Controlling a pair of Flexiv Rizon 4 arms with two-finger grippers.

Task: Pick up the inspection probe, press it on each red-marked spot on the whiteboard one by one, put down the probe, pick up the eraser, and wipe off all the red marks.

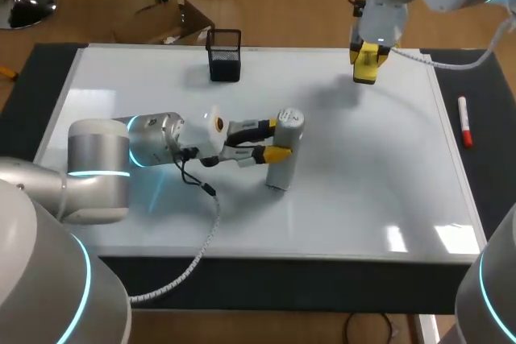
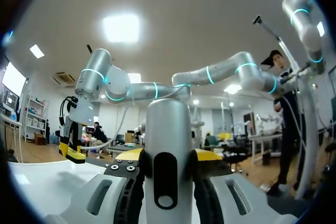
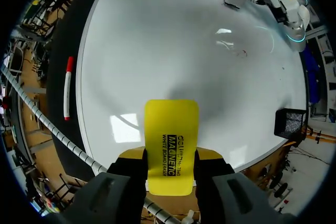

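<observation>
The inspection probe [image 1: 284,151], a grey cylinder, is held upright in the air above the middle of the whiteboard [image 1: 379,199]. My left gripper [image 1: 274,139] is shut on it from the side, and the probe [image 2: 168,166] sits between its yellow-tipped fingers [image 2: 208,155]. My right gripper [image 1: 367,60] hangs above the far right part of the board, shut on the yellow eraser [image 1: 366,65]. Between the right fingers the eraser [image 3: 170,145] points down at the whiteboard [image 3: 173,51]. A small red mark shows on the board.
A black mesh pen holder [image 1: 224,55] stands at the board's far edge. A red marker [image 1: 464,121] lies on the dark table to the right of the board, also visible as the marker [image 3: 66,87] beside the right gripper.
</observation>
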